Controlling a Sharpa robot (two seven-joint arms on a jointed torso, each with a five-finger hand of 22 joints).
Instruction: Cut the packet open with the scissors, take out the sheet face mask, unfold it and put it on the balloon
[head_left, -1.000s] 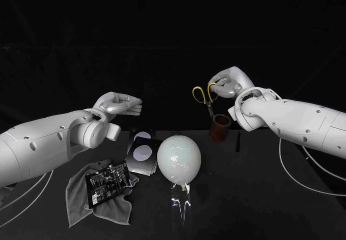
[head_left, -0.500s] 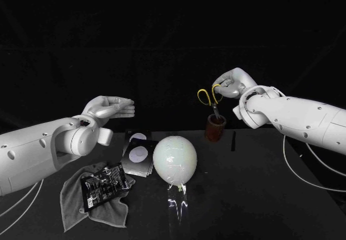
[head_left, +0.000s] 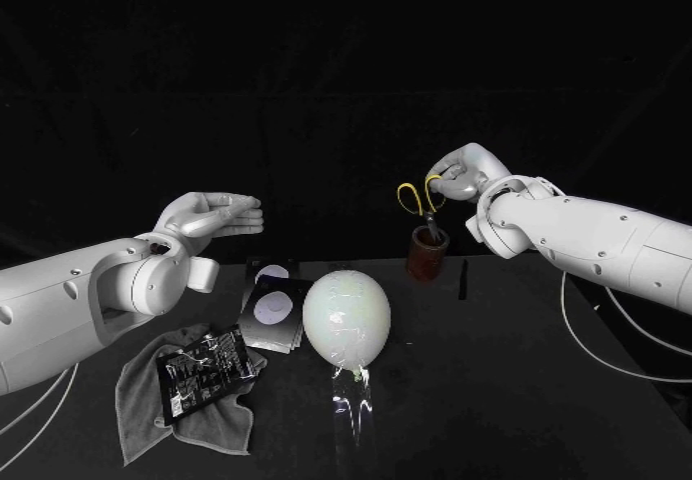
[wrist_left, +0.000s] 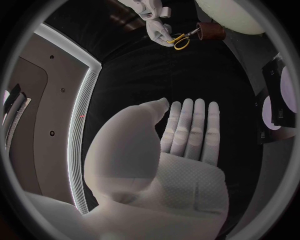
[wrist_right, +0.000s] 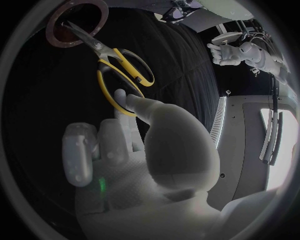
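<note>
My right hand holds the yellow-handled scissors by their loops, above the brown cup. The blades point down into that cup, and my thumb sits in one loop of the scissors. The white balloon lies at the table's middle. A black packet rests on a grey cloth at the front left. My left hand hovers above the table's left side, flat and holding nothing, its fingers straight and side by side.
Dark packets with pale ovals lie between the balloon and the cloth. A thin black stick lies right of the cup. Clear film trails from the balloon's near end.
My left hand's fingers have stayed straight and flat. My right hand has brought the scissors' handles closer over the cup. The whole view has shifted slightly.
</note>
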